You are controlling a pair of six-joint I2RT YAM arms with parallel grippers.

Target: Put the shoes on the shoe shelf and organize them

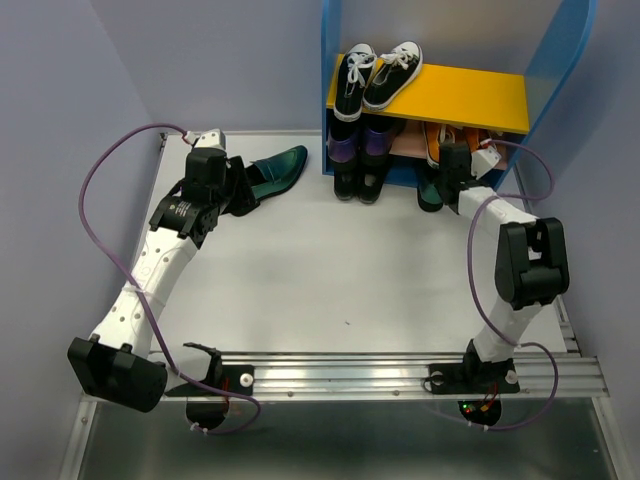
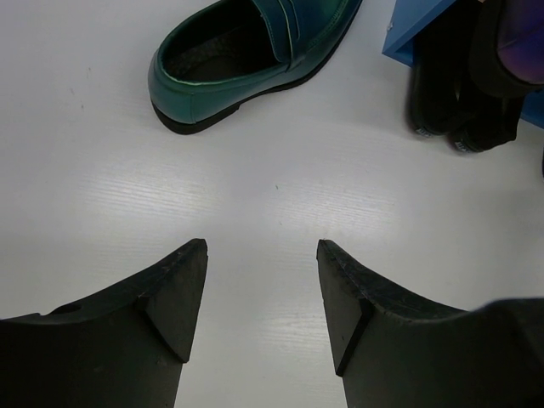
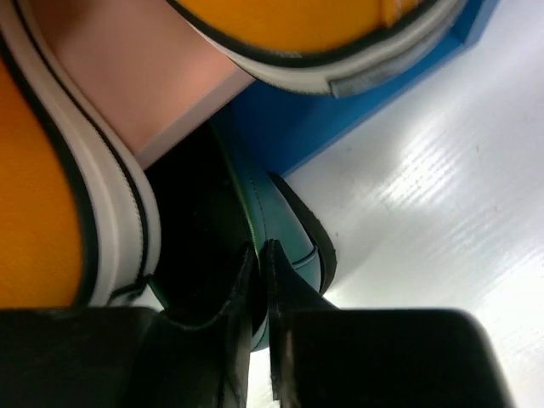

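Observation:
One shiny dark green loafer (image 1: 280, 168) lies on the table at the left; in the left wrist view (image 2: 246, 59) it is just ahead of my open, empty left gripper (image 2: 262, 246), which sits beside its heel (image 1: 240, 190). My right gripper (image 1: 447, 170) is shut on the side wall of the second green loafer (image 3: 285, 221), which rests at the front of the shoe shelf (image 1: 470, 95) by its right half. Orange sneakers (image 3: 34, 212) sit on the pinkish lower board (image 3: 161, 76). A pair of plain black low shoes (image 1: 355, 185) stands on the table in front of the shelf's left half.
Black sneakers with white laces (image 1: 378, 75) sit on the yellow upper board. Purple shoes (image 1: 345, 148) are on the lower board at the left. The shelf's blue side (image 1: 565, 70) rises at the right. Purple walls enclose the table.

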